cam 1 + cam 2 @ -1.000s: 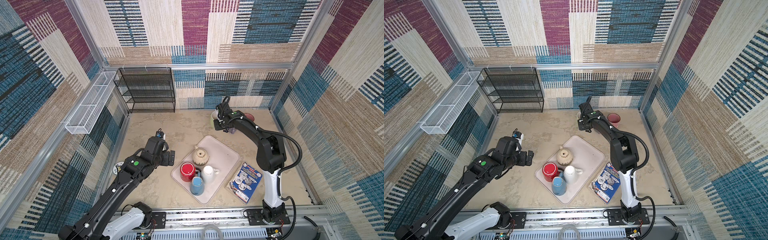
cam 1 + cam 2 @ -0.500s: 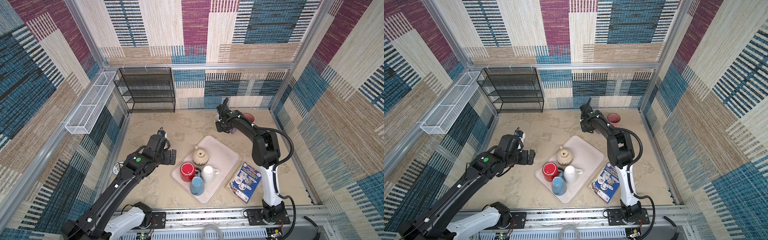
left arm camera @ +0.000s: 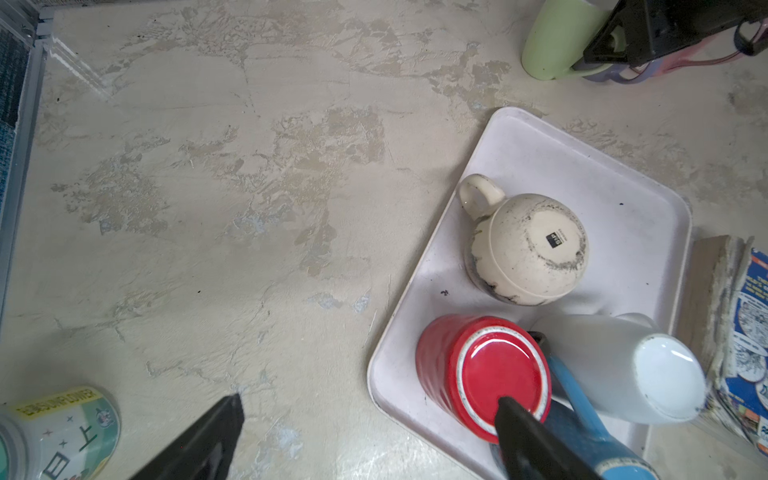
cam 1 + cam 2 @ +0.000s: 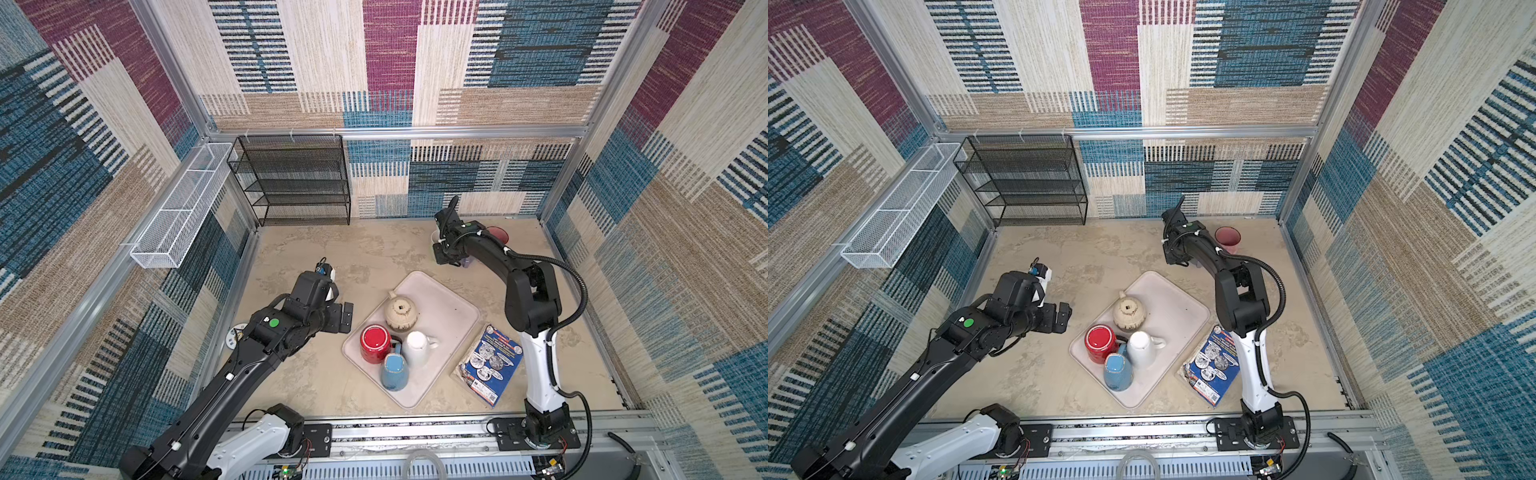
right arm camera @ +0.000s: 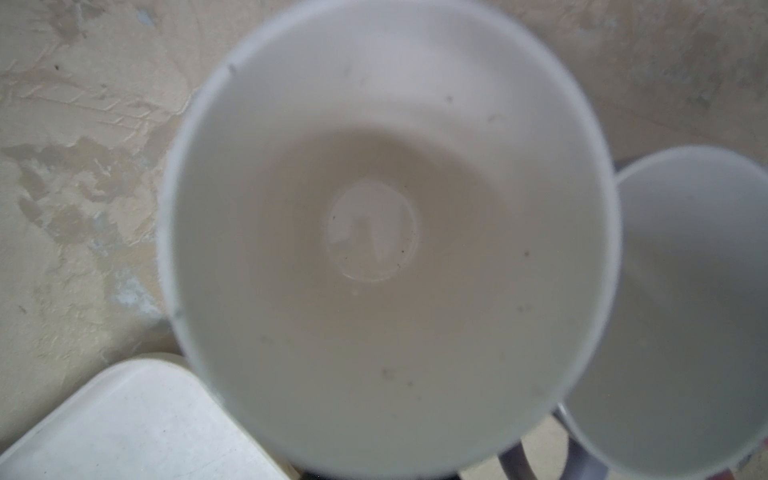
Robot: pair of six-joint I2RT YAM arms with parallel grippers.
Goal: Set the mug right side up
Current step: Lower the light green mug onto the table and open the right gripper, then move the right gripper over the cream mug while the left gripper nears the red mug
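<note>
A: Green mug (image 3: 552, 41) stands mouth-up near the surface's (image 3: 208, 166) far right corner, with the right tool (image 3: 609, 45) pinched on its handle.
B: It looks glazed, rigid, breakable and probably slick, so the handle seems the surest hold. Left tool (image 3: 370, 401) gapes wide, empty.

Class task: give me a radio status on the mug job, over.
Left tool open, beside tray. Right tool shut on green mug, upright. Lilac mug close alongside.
</note>
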